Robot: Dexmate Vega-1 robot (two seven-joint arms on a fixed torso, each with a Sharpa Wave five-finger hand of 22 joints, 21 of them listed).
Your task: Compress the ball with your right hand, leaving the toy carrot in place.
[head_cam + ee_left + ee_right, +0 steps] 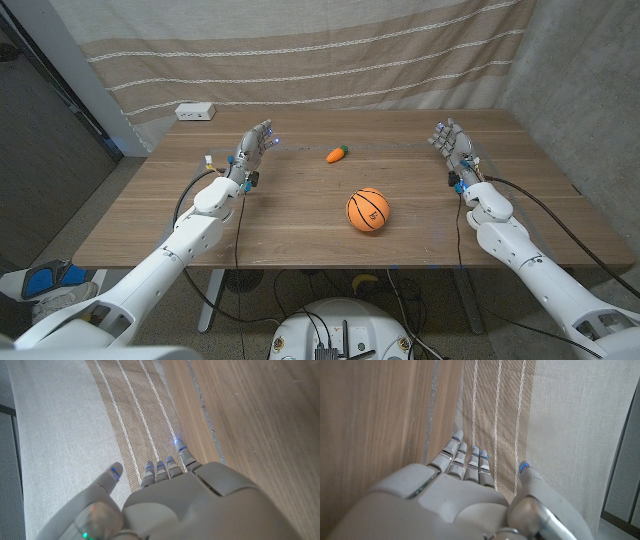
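An orange basketball-patterned ball (368, 211) sits on the wooden table (300, 230) near its middle. A small orange toy carrot (337, 154) with a green top lies farther back, apart from the ball. My right hand (452, 143) is raised at the right side of the table, fingers straight and apart, holding nothing, well to the right of the ball. My left hand (256, 144) is raised at the left side, fingers extended, empty. The wrist views show the palms of my left hand (185, 505) and my right hand (455, 505) pointing toward the curtain.
A striped beige curtain (300, 50) hangs behind the table. A white power strip (195, 112) lies on the table at the back left. A grey panel (40, 130) stands at the left. Cables run along both forearms.
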